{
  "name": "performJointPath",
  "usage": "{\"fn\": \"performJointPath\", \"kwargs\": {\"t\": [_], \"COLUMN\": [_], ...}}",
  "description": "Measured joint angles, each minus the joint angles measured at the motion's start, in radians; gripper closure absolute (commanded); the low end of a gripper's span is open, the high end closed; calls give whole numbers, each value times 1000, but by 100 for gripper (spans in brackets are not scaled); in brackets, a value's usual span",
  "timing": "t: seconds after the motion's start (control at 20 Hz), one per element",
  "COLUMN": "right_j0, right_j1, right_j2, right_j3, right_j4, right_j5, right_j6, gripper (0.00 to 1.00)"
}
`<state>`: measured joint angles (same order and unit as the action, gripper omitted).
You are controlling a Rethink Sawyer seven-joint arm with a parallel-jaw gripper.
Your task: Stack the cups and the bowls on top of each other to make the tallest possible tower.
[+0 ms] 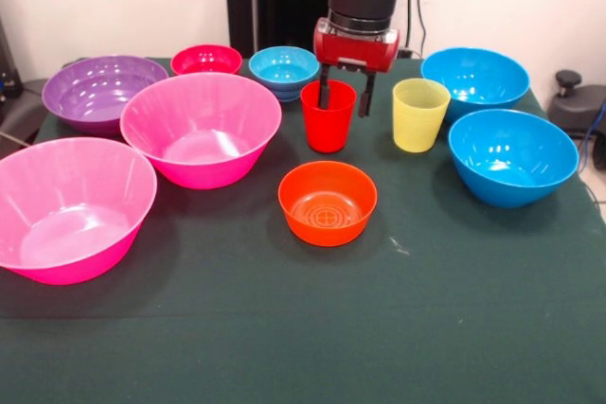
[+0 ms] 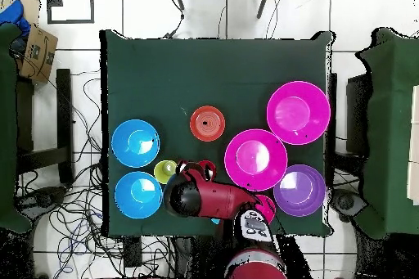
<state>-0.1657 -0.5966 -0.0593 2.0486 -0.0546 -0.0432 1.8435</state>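
The tool (image 1: 345, 99) hangs open over the red cup (image 1: 328, 117) near the desk's (image 1: 284, 328) middle, one finger inside its mouth and one outside the rim, holding nothing yet; the cup looks light, stiff and slick, best pinched by its thin wall just under the rim.

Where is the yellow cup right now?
In the front view the yellow cup stands upright right of the red cup, left of two large blue bowls.
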Motion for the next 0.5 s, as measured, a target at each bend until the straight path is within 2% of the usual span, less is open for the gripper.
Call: {"fn": "performJointPath", "kwargs": {"t": [0.5], "right_j0": [0], "right_j1": [24], "right_j2": [-13], "right_j3": [0], "right_j4": [-18], "right_j5": [0], "right_j6": [0], "gripper": [0]}}
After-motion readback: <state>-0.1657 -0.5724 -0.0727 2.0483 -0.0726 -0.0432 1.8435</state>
